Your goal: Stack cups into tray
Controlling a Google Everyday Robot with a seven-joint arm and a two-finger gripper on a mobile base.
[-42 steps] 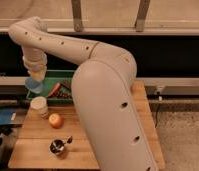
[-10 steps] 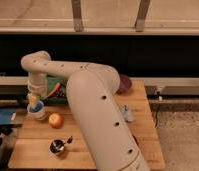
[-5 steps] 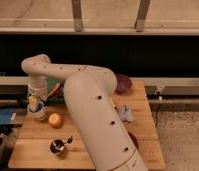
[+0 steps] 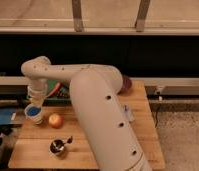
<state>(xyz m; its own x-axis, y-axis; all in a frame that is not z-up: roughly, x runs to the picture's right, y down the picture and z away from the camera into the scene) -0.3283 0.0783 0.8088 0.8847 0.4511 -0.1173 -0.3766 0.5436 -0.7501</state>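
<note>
Just below the closing fingers [image 4: 36, 102] sits the blue cup [image 4: 31, 112].

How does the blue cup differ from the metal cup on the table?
The blue cup is light blue; the metal cup is shiny. The blue cup sits under the gripper, which is closing on its rim; the metal cup stands free nearer the front. The metal cup holds a utensil; the blue cup shows none. Both are upright, outside the green tray.
</note>
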